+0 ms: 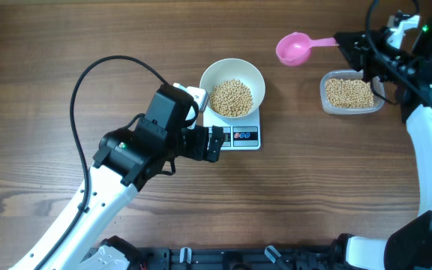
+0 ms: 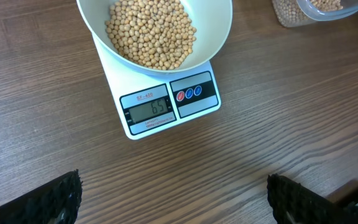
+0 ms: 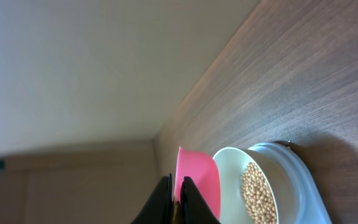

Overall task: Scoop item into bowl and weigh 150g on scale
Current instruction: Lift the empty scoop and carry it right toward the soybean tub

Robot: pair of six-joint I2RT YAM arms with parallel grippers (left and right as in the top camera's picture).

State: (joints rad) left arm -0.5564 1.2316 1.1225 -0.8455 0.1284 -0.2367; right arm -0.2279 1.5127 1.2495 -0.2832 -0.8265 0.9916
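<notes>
Rests the bowl squarely on the scale, presumably to weigh each addition as it lands. Leaves the display and buttons uncovered at the front edge, showing what looks like 65, judged well short of the target. Parks the left gripper well above the scale's front left corner, fingers spread wide and grasping nothing, likely just to aim its camera at the readout. Carries the pink scoop by its handle in the right gripper, fingers clenched on it, scoop apparently empty, above the table between the bowl and the clear tub. Shows the beans in two places: a heap inside the bowl, just beyond the left fingers and untouched, and a stock in the tub, close beside the right fingers from overhead, apart from the scoop. Points to another dip into the tub as the likely next step.
</notes>
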